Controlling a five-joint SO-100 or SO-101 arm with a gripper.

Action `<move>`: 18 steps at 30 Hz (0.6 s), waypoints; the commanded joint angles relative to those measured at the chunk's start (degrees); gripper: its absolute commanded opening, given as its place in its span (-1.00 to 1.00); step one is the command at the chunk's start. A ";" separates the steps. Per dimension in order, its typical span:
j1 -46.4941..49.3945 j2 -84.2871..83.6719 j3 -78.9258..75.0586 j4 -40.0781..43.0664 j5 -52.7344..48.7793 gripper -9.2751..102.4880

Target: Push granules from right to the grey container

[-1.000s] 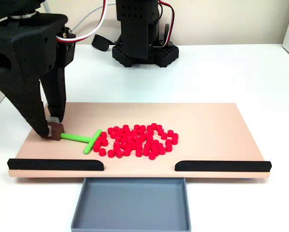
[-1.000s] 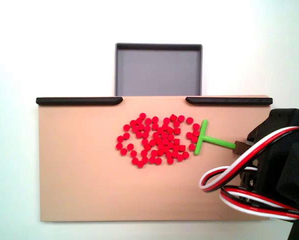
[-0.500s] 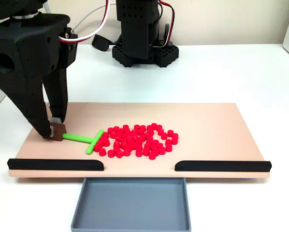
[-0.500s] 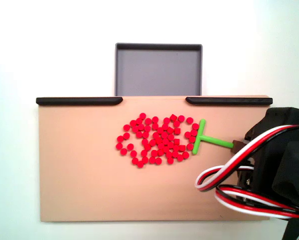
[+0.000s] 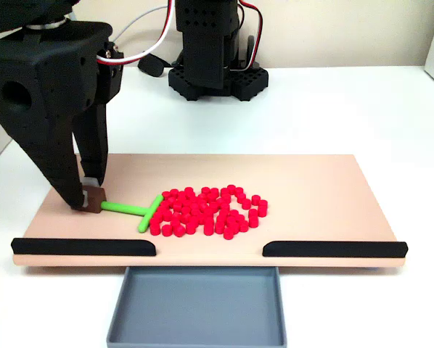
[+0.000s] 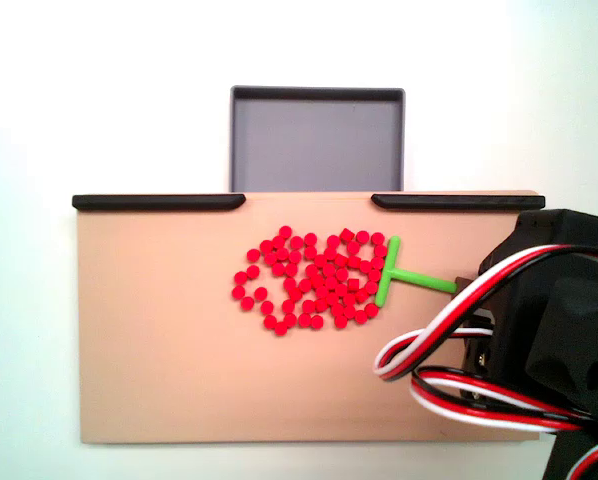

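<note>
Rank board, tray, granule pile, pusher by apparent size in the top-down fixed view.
1. Board
2. Tray
3. Granule pile, close to the tray in spread, so that order is unsure
4. Pusher, its handle end at the end effector

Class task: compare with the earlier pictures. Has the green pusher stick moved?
Yes. The green pusher stick has slid left in this fixed view, away from the right black strip's far end, into the granules.

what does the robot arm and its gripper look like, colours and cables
The arm is matte black plastic with blocky, angular shells and a round hole in its side. Its two-finger gripper has long black tapering fingers. Red, white and black cables loop from the wrist. The black perforated base stands behind.
</note>
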 commanded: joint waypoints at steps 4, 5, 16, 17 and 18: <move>-0.62 1.05 -0.35 0.35 -20.21 -0.84; -0.62 1.05 -0.35 0.35 -20.30 -0.84; -0.44 0.62 -1.23 0.35 -20.83 -0.84; -0.44 0.62 -1.23 0.35 -20.83 -0.84; -0.44 0.53 -1.23 0.35 -20.74 -0.84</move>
